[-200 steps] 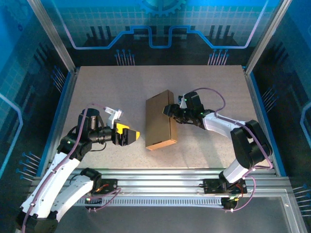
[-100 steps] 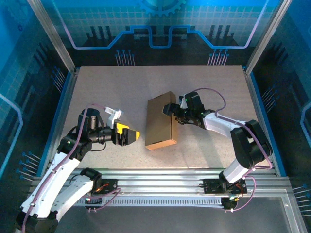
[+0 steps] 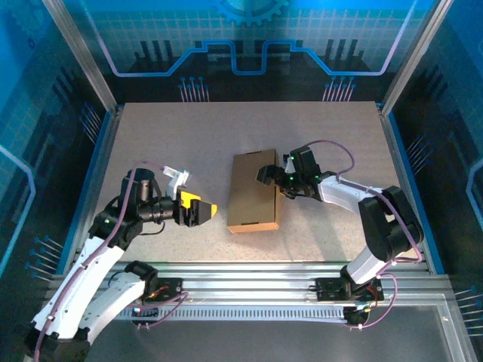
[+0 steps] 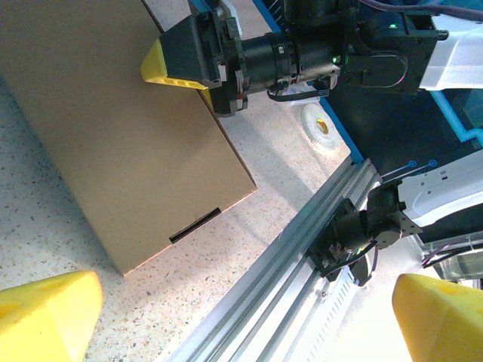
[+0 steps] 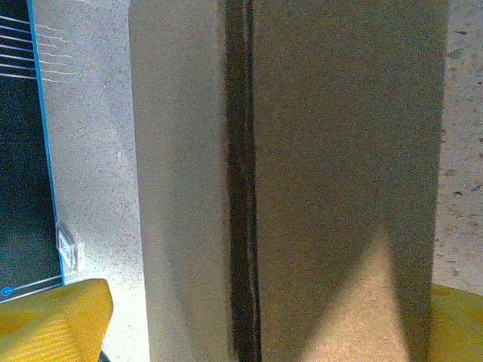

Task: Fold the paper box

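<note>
The paper box [image 3: 251, 191], a plain brown closed carton, is still tipped, right side raised, in the middle of the table. My right gripper [image 3: 270, 178] hovers at the far part of its right edge, open, with the yellow fingers [image 5: 54, 323] spread wide to either side. The box [image 5: 339, 151] sits just below that gripper [image 5: 253, 335], and a dark seam [image 5: 241, 188] runs along it. My left gripper [image 3: 207, 211] is open and holds nothing, left of the box and apart from it. From the left gripper [image 4: 245, 328] I see the box [image 4: 113, 143], with a slot near its near edge.
The aluminium rail [image 3: 249, 269] runs along the near edge of the speckled table [image 3: 173, 143], with blue-lit cage walls on the other sides. A small white round object [image 4: 321, 128] lies on the table beyond the box's right side.
The box, earlier tipped with one side raised against the right gripper, is now lower but still tipped. The right gripper has opened and drawn back slightly to the right. The left arm has not moved.
</note>
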Robot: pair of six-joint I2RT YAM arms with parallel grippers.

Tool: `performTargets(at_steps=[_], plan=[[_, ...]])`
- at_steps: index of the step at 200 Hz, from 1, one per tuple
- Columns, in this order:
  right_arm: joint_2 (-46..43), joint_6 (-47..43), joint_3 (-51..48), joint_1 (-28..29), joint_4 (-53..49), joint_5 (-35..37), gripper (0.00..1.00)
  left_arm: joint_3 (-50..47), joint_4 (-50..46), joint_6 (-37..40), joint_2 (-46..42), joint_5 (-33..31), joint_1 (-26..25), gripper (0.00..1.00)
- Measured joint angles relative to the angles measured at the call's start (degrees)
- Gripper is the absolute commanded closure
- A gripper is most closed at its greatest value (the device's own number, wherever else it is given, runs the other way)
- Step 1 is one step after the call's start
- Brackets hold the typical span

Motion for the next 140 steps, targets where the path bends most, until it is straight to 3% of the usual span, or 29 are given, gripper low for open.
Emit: performTargets(at_steps=[83, 140], plan=[[0.00, -3.56, 0.00, -0.70, -3.50, 1.36, 0.03, 0.00, 0.00, 0.00, 0.28, -0.04, 0.00, 0.01], [-0.28, -7.82, 0.66, -0.72, -6.93, 3.58, 0.00, 0.04, -0.50, -0.02, 1.64, -3.32, 0.00, 0.01]])
